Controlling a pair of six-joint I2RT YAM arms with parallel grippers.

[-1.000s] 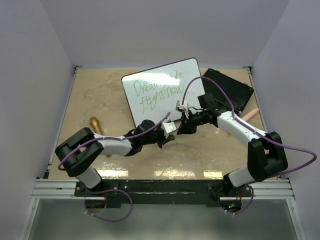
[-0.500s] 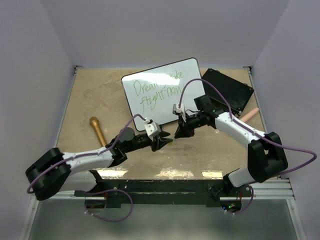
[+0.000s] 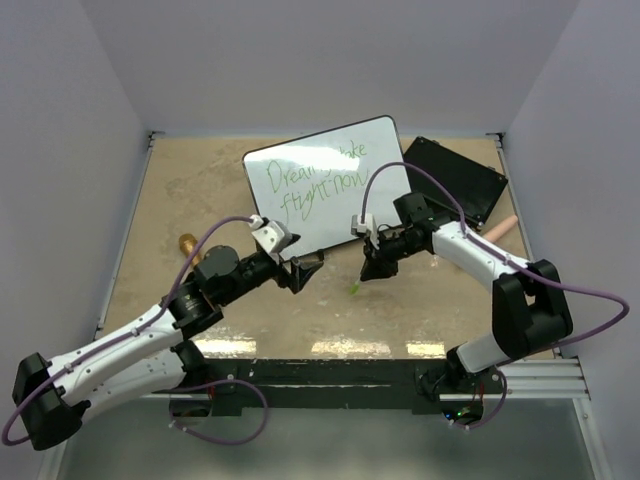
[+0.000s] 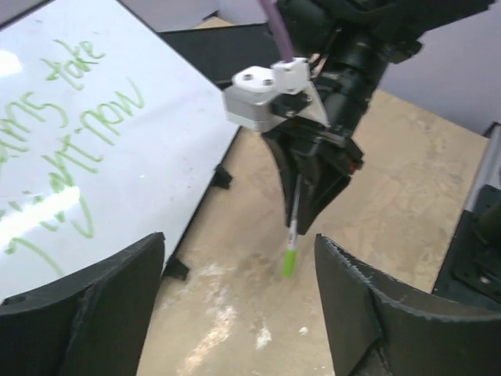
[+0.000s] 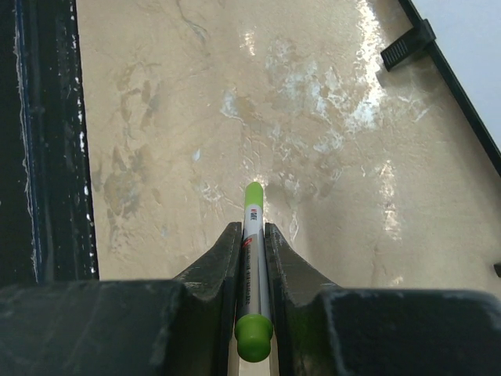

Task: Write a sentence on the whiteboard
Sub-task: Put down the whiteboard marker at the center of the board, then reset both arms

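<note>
A large glossy white whiteboard [image 3: 300, 200], green handwriting across it, sits far centre on the tan tabletop [image 3: 200, 190]. Near its front edge the right arm [image 3: 470, 252] pinches a slim white marker [image 5: 252, 223] with green ends in closed jaws, pointing down, likely keeping it ready; the left arm [image 3: 120, 350] holds its jaws wide and empty, facing it.
</note>
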